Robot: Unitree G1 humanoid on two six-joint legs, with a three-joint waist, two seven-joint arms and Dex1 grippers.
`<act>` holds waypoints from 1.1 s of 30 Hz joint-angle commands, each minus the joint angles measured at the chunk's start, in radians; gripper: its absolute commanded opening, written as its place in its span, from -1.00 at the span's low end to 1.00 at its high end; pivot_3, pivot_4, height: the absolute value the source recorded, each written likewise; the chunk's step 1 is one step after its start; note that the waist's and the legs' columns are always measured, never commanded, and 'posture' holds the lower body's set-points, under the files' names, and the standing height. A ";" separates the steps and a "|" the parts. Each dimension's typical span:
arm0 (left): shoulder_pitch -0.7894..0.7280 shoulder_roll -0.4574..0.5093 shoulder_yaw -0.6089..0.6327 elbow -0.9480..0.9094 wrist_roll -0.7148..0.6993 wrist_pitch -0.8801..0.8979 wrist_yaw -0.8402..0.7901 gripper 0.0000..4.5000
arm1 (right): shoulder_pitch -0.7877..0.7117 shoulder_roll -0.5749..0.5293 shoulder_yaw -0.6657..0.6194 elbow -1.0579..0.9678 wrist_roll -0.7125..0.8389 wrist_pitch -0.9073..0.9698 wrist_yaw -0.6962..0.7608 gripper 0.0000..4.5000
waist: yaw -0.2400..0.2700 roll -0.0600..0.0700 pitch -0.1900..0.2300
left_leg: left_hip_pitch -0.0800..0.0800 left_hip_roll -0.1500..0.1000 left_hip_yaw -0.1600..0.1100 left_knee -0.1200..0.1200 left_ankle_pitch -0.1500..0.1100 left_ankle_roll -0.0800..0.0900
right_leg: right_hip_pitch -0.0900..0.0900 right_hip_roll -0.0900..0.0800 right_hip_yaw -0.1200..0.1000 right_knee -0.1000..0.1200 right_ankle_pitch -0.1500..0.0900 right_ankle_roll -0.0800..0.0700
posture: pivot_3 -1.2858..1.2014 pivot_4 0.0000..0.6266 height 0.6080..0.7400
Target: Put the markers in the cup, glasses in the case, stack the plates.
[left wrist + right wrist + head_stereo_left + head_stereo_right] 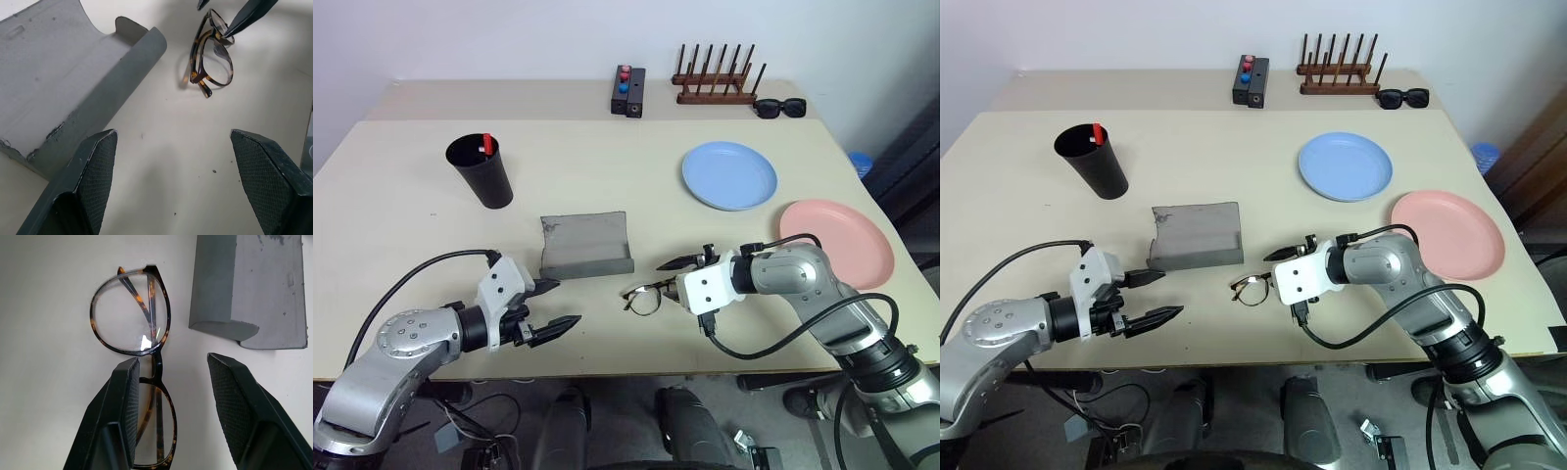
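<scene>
While the glasses (139, 357) lie folded on the table (391, 196) just beside the open grey case (585, 245), the right gripper (682, 279) hangs over them, fingers half apart, gripping nothing. The left gripper (553, 305) stands wide open and empty near the case.

The 2 eye views look forward and down from the head over the whole table (607, 166). Each wrist view looks close along its own fingers; both share the glasses (134, 323) and case (63, 93) near the front edge.
</scene>
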 commanded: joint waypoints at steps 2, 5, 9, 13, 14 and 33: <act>0.008 0.005 -0.002 -0.037 -0.011 -0.014 -0.005 0.69 | -0.002 0.010 0.004 0.003 -0.018 -0.022 -0.024 -0.02 | 0.000 0.000 0.000 | 0.000 0.000 0.000 0.000 0.000 0.000 | 0.000 0.000 0.000 0.000 0.000 0.000 | 0.03 -0.52 1.00; 0.011 0.004 -0.003 -0.032 -0.006 -0.020 -0.005 0.69 | 0.000 0.009 0.012 0.015 -0.032 -0.030 -0.028 -0.02 | 0.001 0.000 0.000 | 0.000 0.000 0.000 0.000 0.000 0.000 | 0.000 0.000 0.000 0.000 0.000 0.000 | 0.03 -0.52 1.00; 0.017 0.004 -0.003 -0.025 -0.001 -0.030 -0.008 0.69 | 0.007 0.008 0.016 0.017 -0.036 -0.023 -0.026 -0.37 | 0.001 0.000 0.000 | 0.000 0.000 0.000 0.000 0.000 0.000 | 0.000 0.000 0.000 0.000 0.000 0.000 | 0.03 -0.52 1.00; 0.025 0.001 -0.001 -0.022 0.000 -0.037 -0.009 0.69 | 0.012 0.009 0.016 0.016 -0.039 -0.020 -0.029 -0.99 | 0.000 -0.001 -0.001 | 0.000 0.000 0.000 0.000 0.000 0.000 | 0.000 0.000 0.000 0.000 0.000 0.000 | 0.03 -0.52 1.00; 0.025 0.000 0.000 -0.020 0.001 -0.038 -0.010 0.69 | 0.011 0.009 0.016 0.017 -0.039 -0.020 -0.030 -0.99 | 0.000 -0.001 -0.001 | 0.001 0.000 0.000 0.000 0.000 0.000 | 0.000 0.000 0.000 0.000 0.000 0.000 | 0.03 -0.52 1.00; 0.125 -0.095 0.259 0.238 -0.042 -0.313 -0.107 0.69 | -0.308 0.261 -0.021 -0.162 0.194 0.601 -0.035 -0.99 | 0.005 -0.002 -0.002 | 0.000 0.000 0.000 0.000 0.000 0.000 | 0.000 -0.001 -0.001 -0.001 0.001 -0.002 | 0.03 -0.52 1.00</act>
